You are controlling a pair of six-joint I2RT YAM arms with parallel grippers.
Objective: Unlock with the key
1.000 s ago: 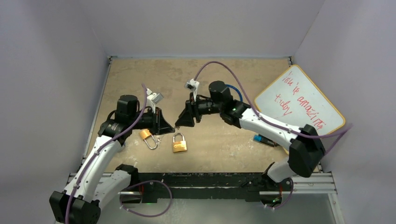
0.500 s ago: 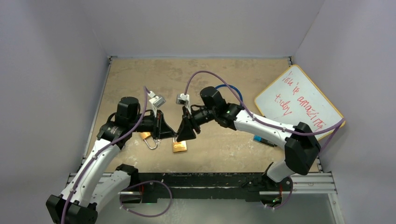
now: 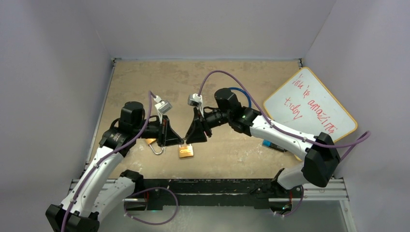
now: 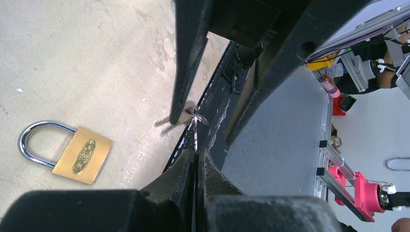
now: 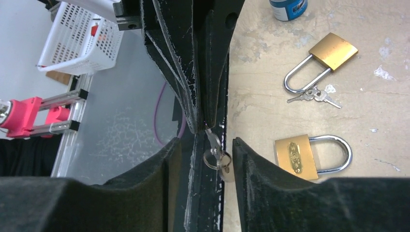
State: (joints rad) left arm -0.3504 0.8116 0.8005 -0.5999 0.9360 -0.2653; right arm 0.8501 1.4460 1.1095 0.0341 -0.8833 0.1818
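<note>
My left gripper (image 3: 179, 139) is shut on a small silver key (image 4: 195, 141), which sticks out of the fingertips with its ring (image 4: 193, 116) at the far end. It hovers well above the table. My right gripper (image 3: 191, 140) faces it tip to tip and is open, its jaws standing on either side of the key's ring (image 5: 215, 157) without closing on it. A brass padlock (image 3: 185, 151) with a closed shackle lies on the table right under both grippers; it also shows in the left wrist view (image 4: 72, 152) and the right wrist view (image 5: 309, 157).
A second brass padlock (image 3: 151, 141) lies partly under my left gripper, with a bunch of keys (image 5: 314, 95) on its shackle. A whiteboard (image 3: 309, 106) leans at the right and a blue-capped marker (image 3: 273, 145) lies by it. The metal rail (image 3: 217, 186) runs along the near edge.
My right gripper has shifted slightly toward the near edge, and its open jaws now flank the key. My left gripper has shifted slightly toward the near edge, still holding the key.
</note>
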